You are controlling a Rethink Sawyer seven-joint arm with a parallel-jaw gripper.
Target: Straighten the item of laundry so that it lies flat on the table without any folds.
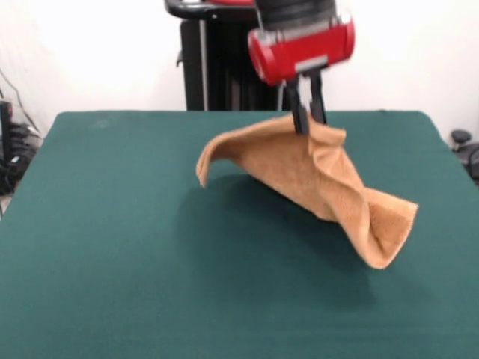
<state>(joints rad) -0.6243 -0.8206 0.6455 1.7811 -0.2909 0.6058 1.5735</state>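
Observation:
The orange-tan towel [314,179] hangs in the air above the dark green table [112,247], bunched and folded. Its top edge is pinched in my gripper [308,123], which comes down from the red arm head at the top. One corner sticks out to the left and another droops low to the right. The towel casts a shadow on the table beneath it. No care tag shows.
The black pedestal [213,63] stands behind the table's far edge. Dark equipment [15,153] sits off the table's left side, and a dark object [464,146] off its right side.

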